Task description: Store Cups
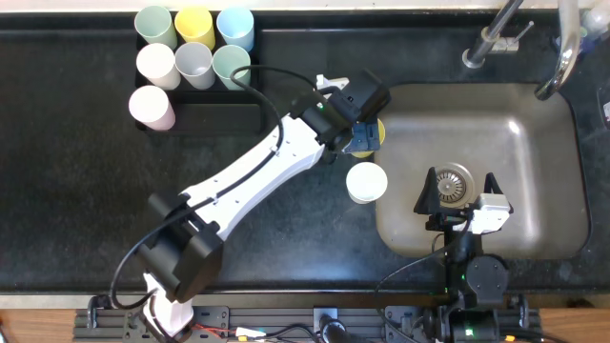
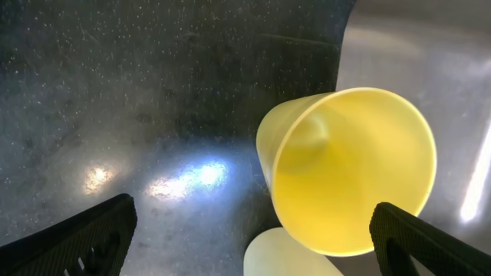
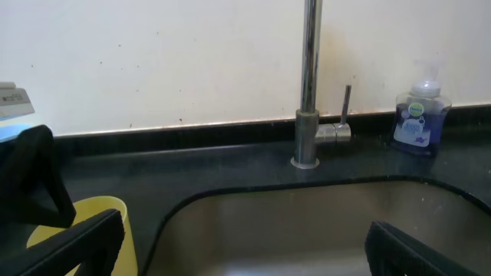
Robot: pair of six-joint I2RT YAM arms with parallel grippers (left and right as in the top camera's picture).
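The black countertop (image 1: 86, 191) spans the scene, with the steel sink (image 1: 534, 143) sunk into its right part. The left arm (image 1: 257, 176) reaches diagonally from the near left to the sink's left rim. At the far left, the tray (image 1: 219, 112) holds six stored cups (image 1: 194, 63) in two rows, and a pale pink cup (image 1: 152, 107) sits at its near-left corner.

The yellow cup (image 2: 353, 169) rests at the sink's left edge. The left gripper (image 2: 253, 208) is over it with its fingers spread wide, not touching it. The cup lies nearer the right finger. A white cup (image 1: 366, 182) stands just near of it, on the counter.

The right gripper (image 3: 245, 234) hangs over the sink, also spread wide and holding nothing.
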